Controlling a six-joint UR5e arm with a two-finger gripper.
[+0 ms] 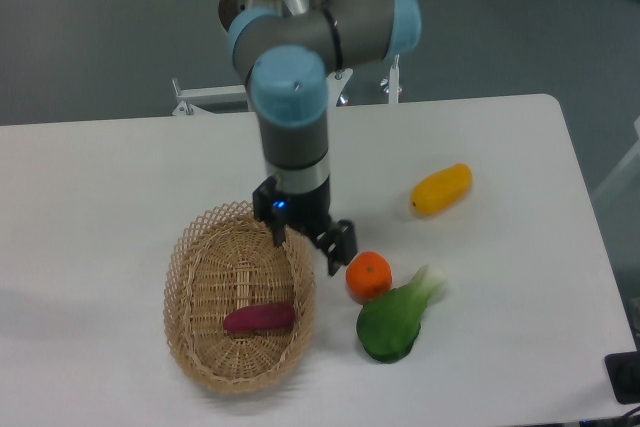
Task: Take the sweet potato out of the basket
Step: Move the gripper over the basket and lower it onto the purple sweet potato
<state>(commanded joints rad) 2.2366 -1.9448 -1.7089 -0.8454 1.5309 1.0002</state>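
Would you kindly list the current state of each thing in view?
gripper: open, empty, above the basket's right rim
sweet potato: lying in the basket, untouched
basket: upright on the table
orange: on the table, beside the leafy green
leafy green: lying on the table
yellow fruit: lying apart

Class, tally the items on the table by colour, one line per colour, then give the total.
Purple: 1, sweet potato
Orange: 1, orange
Yellow: 1, oblong fruit
Green: 1, leafy vegetable
Tan: 1, basket
Total: 5
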